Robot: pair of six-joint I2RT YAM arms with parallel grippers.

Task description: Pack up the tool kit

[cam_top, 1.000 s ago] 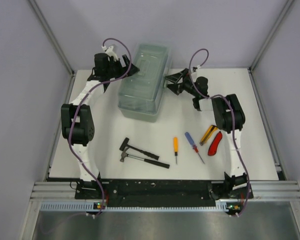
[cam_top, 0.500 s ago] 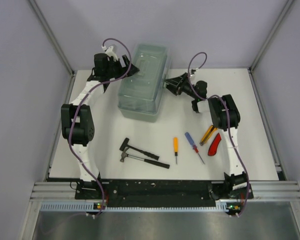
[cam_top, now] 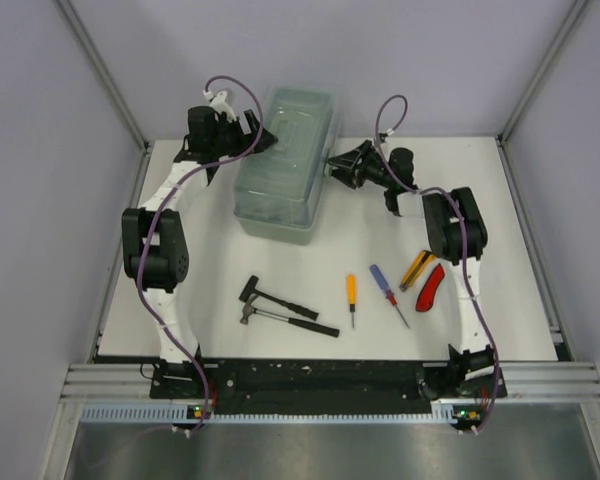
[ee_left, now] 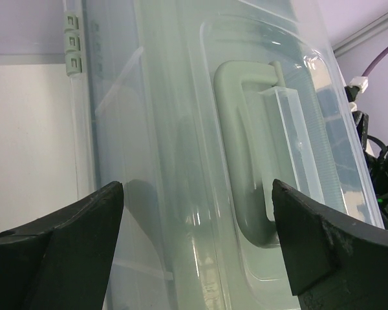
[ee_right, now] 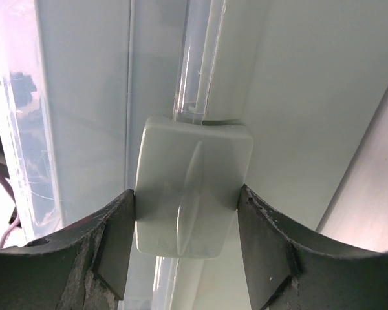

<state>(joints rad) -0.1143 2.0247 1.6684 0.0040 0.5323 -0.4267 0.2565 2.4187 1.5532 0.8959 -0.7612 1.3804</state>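
Left gripper (ee_left: 197, 187) spread wide, lid (ee_left: 161, 97) close below. Handle (ee_left: 242, 155) flat in lid recess, nearer right finger (ee_left: 317, 239).

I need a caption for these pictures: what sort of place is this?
Probably a robot test cell, not a real workshop: a white table between plain grey walls, a left arm and a right arm bolted at its near edge, and hammers and screwdrivers laid out before a closed toolbox.

The right arm reaches leftward, holding the right end effector (cam_top: 337, 168) up against the side of the toolbox (cam_top: 280, 185). Its fingers (ee_right: 110, 245), spread wide a second ago, have drawn in and now press both sides of the latch (ee_right: 193, 187).
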